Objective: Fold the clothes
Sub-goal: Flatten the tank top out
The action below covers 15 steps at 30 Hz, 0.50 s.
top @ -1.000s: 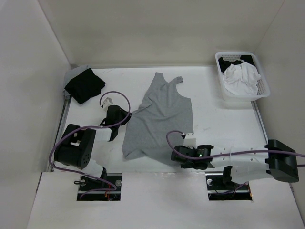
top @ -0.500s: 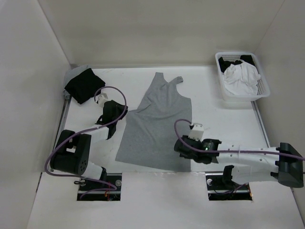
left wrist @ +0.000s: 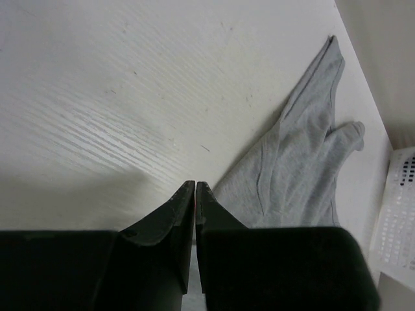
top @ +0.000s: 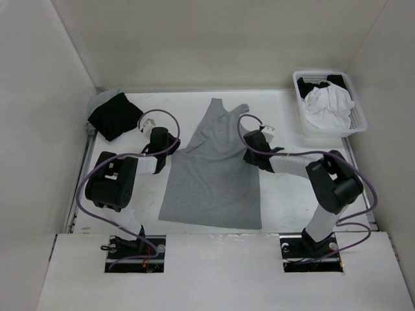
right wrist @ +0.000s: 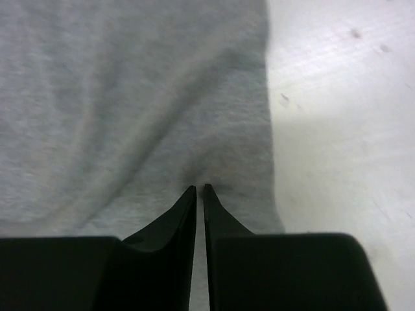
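The clothes (top: 214, 175), a grey tank top, lie flat in the middle of the table with the straps at the far end. My left gripper (top: 170, 148) is at the top's left edge. In the left wrist view it (left wrist: 195, 184) is shut, tips on the white table, and the grey edge (left wrist: 305, 162) runs up against its right finger. I cannot tell whether any cloth is pinched. My right gripper (top: 249, 157) is on the top's right side. In the right wrist view it (right wrist: 200, 188) is closed down onto the grey fabric (right wrist: 130, 97), which puckers at its tips.
A black garment (top: 115, 115) lies at the far left corner. A white basket (top: 324, 136) with a white garment (top: 327, 107) stands at the far right, and its edge shows in the left wrist view (left wrist: 399, 214). Walls enclose the table on three sides.
The right arm let go of the hem near the front edge and swung far up the top's right side, closing there. The bunched hem now lies flat. The left gripper moved slightly farther.
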Each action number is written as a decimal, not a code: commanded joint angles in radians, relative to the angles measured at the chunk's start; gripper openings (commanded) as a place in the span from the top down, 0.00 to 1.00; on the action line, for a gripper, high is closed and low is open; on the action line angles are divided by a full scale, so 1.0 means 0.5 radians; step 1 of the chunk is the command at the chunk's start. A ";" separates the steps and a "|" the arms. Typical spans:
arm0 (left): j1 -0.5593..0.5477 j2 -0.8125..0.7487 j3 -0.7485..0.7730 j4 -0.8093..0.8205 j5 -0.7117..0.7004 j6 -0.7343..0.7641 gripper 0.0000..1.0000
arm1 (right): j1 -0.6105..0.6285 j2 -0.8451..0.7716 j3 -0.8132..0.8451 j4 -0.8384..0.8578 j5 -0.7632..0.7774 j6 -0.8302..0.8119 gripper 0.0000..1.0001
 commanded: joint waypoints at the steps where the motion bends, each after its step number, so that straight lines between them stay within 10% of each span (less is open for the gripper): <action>1: -0.135 -0.155 0.011 0.065 0.060 0.084 0.95 | -0.059 0.128 0.173 0.180 -0.188 -0.116 0.88; 15: -0.406 0.320 0.541 -0.233 0.155 0.394 0.91 | -0.390 0.552 0.771 0.070 -0.489 -0.168 0.88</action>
